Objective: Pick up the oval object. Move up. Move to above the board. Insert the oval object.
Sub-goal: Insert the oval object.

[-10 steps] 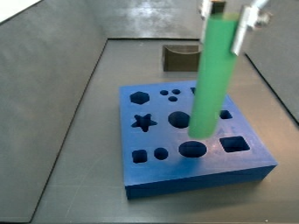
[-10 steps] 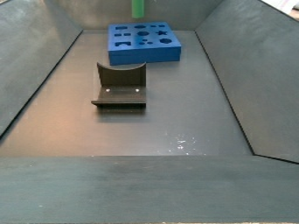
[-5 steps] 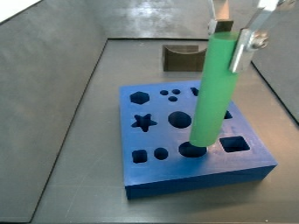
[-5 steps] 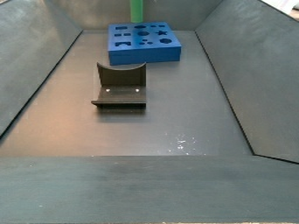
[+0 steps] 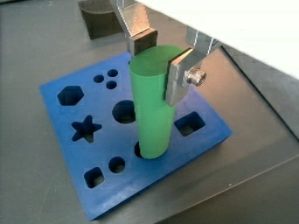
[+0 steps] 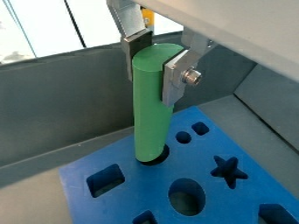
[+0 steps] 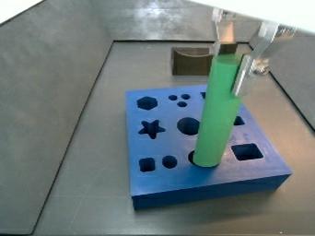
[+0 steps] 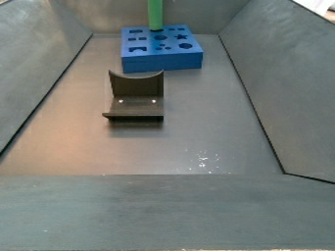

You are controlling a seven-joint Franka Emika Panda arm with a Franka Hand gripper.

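Oval object (image 5: 152,105) upright, lower tip entered in its hole near the front edge of the board (image 5: 70,109). My gripper (image 5: 158,63) clamped on the peg's top, silver fingers (image 6: 177,74) either side, so it hangs plumb over the hole. Fixture (image 7: 191,61) well behind the board, out of my way

1 peg (image 7: 216,111), 1 board (image 7: 167,175), 1 fixture (image 8: 133,98), 1 gripper (image 7: 244,48) above board

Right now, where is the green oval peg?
The oval peg stands upright in the claw, its lower tip entering a hole near the blue board's front edge in a side view.
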